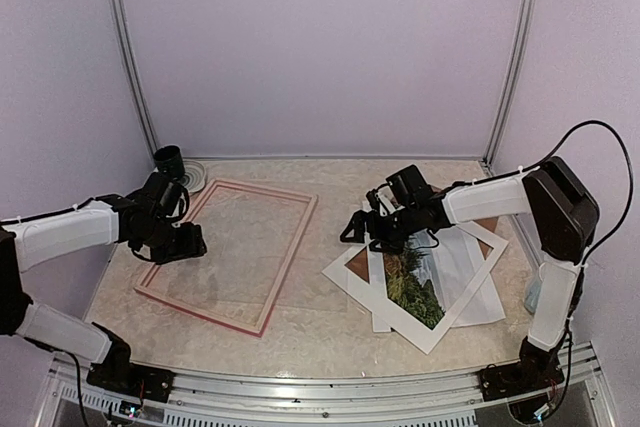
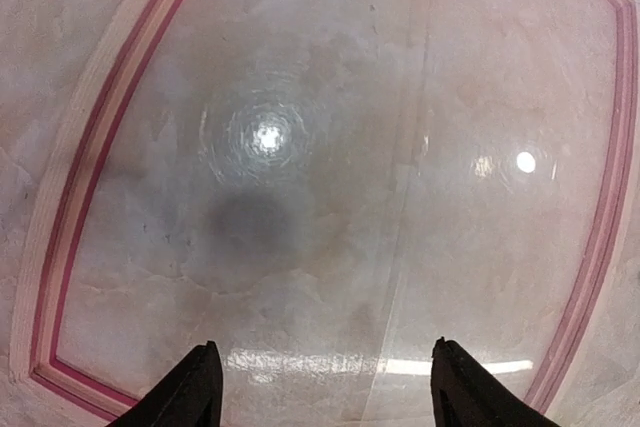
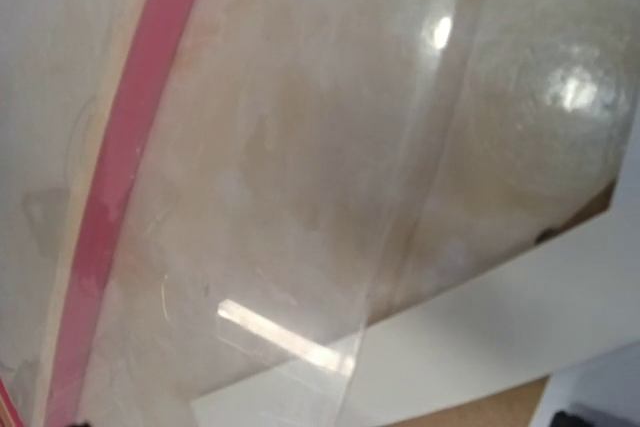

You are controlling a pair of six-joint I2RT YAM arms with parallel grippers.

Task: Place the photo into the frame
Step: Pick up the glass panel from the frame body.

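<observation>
Hovering L jaws parted over frame [image 1: 293, 257] | R jaws wide, photo [image 1: 412, 292] beside, prob. untouched

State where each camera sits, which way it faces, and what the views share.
Top external: above and behind the robot, facing down over the table; left gripper and right gripper both show.
Left wrist: on the left arm, facing down at the frame; its own fingertips show.
Right wrist: on the right arm, facing down at the frame's edge and the white mat; no fingers clearly show.
Shared: the frame.
</observation>
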